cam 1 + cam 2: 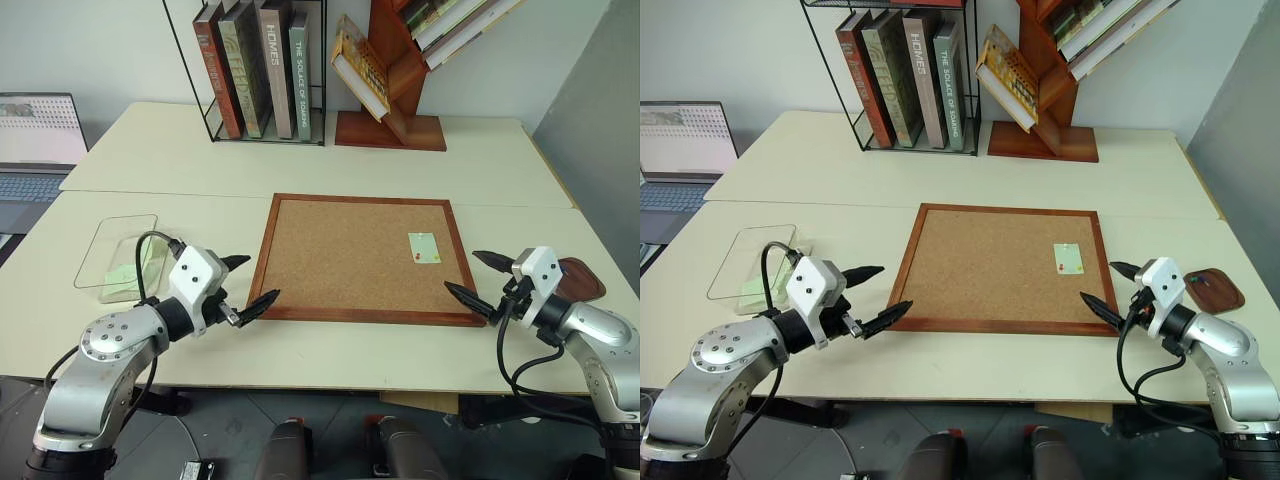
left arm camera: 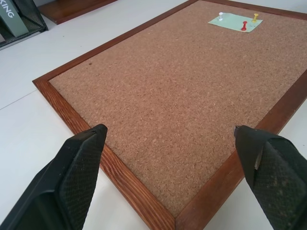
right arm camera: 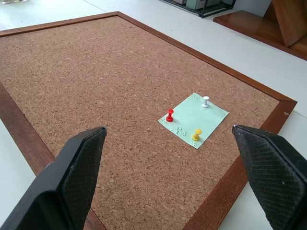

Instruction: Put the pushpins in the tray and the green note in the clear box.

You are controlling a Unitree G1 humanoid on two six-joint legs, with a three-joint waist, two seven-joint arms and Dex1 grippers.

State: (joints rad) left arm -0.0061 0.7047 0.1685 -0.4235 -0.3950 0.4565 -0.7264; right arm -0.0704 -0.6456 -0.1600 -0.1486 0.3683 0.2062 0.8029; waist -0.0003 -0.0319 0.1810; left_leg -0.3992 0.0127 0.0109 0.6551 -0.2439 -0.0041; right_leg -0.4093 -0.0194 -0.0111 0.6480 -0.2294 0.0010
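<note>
Green note (image 3: 194,119), 3 pushpins (image 3: 170,115), 1 tray (image 1: 1217,288)

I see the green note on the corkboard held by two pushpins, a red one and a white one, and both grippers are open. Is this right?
Not quite. The green note on the corkboard is held by three pushpins: red, white and yellow, as the right wrist view shows. The left gripper and right gripper are indeed open.
</note>
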